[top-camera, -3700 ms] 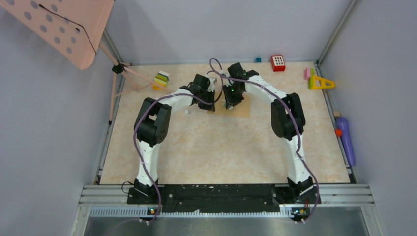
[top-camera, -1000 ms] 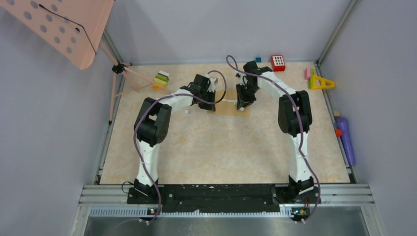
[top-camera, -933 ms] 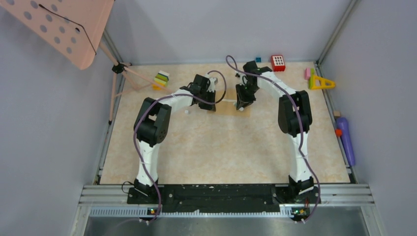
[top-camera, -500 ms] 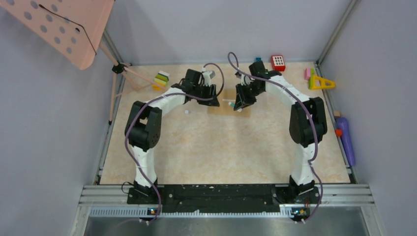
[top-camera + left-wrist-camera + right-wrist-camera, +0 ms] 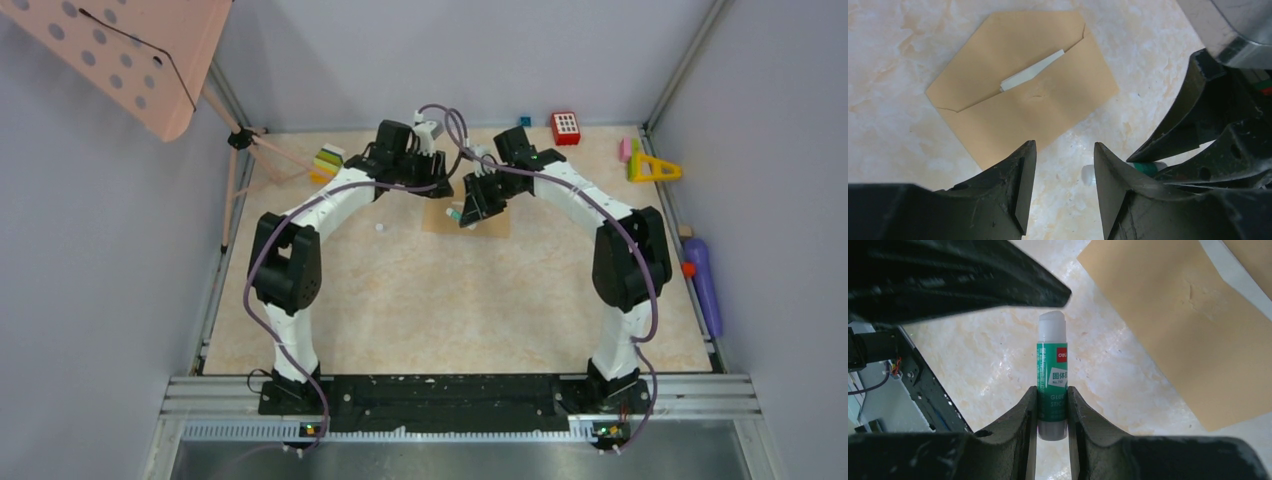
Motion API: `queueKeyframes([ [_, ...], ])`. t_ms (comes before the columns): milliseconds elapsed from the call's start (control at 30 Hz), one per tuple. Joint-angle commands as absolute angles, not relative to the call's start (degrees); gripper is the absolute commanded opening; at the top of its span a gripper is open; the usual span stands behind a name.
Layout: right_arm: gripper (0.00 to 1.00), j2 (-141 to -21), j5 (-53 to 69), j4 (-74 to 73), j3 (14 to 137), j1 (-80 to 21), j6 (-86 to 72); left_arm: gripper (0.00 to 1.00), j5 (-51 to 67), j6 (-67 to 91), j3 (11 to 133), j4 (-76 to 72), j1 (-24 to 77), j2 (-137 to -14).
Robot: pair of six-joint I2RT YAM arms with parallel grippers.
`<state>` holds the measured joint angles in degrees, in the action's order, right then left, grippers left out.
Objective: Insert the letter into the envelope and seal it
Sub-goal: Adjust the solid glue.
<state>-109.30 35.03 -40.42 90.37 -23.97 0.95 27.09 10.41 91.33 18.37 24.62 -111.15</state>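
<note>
Right wrist view: glue stick [image 5: 1052,365] clenched in right claw [image 5: 1052,395], white end outward.
Left claw [image 5: 1063,160] released, empty. Envelope [image 5: 1023,95] flat on desk [image 5: 898,30], far centre, flap open, letter [image 5: 1032,77] tucked in. Advice: grip white end squarely, pull along stick's axis.

High fixed view looking down and forward, two close downward wrist views, all sharing the envelope [image 5: 1040,112]

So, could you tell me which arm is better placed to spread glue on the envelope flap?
Right, probably. The right gripper is shut on the glue stick beside the envelope, whose flap lies open; the left gripper is open and empty.
</note>
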Motion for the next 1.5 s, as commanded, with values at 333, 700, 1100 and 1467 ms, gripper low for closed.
queueKeyframes([
  [333, 0.0, -105.51, 34.02, -33.59, 92.27, -23.23, -5.58, 0.41, 25.93, 7.79, 89.34, 19.25, 28.78, -112.31],
  [700, 0.0, -102.75, 27.75, -29.59, 90.77, -22.31, -7.43, 0.35, 27.21, 8.26, 88.62, 18.66, 29.0, -112.28],
  [1100, 0.0, -103.0, 23.22, -30.11, 90.15, -22.69, -6.47, 0.35, 26.42, 10.16, 88.36, 17.55, 28.44, -112.15],
  [1467, 0.0, -105.1, 21.54, -33.26, 92.06, -22.36, -5.66, 0.47, 43.38, 11.97, 82.69, 6.64, 24.08, -109.82],
])
